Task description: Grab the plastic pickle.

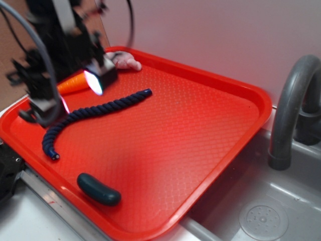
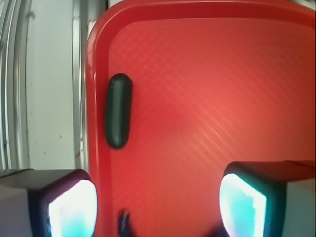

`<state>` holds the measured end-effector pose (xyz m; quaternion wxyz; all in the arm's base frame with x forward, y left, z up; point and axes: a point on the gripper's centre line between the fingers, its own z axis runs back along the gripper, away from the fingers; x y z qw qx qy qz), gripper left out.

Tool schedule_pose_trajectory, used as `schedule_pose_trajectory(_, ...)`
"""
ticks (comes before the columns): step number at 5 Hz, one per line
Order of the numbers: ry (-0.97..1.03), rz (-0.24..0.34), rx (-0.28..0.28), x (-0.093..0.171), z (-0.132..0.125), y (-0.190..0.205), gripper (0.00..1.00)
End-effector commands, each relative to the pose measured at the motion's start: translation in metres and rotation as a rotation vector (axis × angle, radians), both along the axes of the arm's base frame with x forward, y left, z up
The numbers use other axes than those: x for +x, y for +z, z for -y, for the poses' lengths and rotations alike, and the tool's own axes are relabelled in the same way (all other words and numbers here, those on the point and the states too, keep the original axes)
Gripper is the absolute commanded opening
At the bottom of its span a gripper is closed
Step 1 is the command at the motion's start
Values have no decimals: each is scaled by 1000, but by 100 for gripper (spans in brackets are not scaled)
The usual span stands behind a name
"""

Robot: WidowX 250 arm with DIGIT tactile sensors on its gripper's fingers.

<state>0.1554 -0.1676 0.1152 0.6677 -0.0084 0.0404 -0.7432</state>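
Tool [image 1: 80,93] hangs over the far-left part of the red tray [image 1: 215,150], fingers spread apart, nothing between them. In the exterior view its two pads glow pale, one near the orange carrot [image 1: 74,83], the other lower and to the left, over the rope. In the wrist view the tool [image 2: 158,210] shows as two dark fingers at the bottom corners, with bright pads [image 2: 242,205] facing inward and bare tray floor between them.

Navy braided rope [image 1: 95,114] lies on the tray just under the tool, running from a frayed end near the tray's left rim up toward the tray's middle. Carrot sits beside the rope, partly hidden behind the tool. A pale pink item [image 1: 125,61] rests in the tray's far corner; too blurred to identify.

Plastic pickle [image 1: 98,189] lies flat on the tray floor close to the near rim, well apart from the tool and from the rope's end. In the wrist view the plastic pickle [image 2: 118,110] lies lengthwise just inside the tray's left rim [image 2: 94,98], ahead of the left finger and off the tool's centre line. Nothing touches it.

Beyond the tray's right edge: a grey sink [image 1: 281,211] with a drain, and a dark grey faucet [image 1: 291,105] arching over it. Pale surface [image 2: 49,98] shows left of the tray in the wrist view.
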Motion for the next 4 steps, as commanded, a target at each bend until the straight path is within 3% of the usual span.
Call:
schedule_pose_trajectory(1, -138, -62, 11, -41, 7, -43, 100)
schedule_pose_trajectory(2, -177, -85, 22, -53, 10, -56, 100)
schedule_pose_trajectory(4, -160, -129, 98, -55, 22, -94, 100)
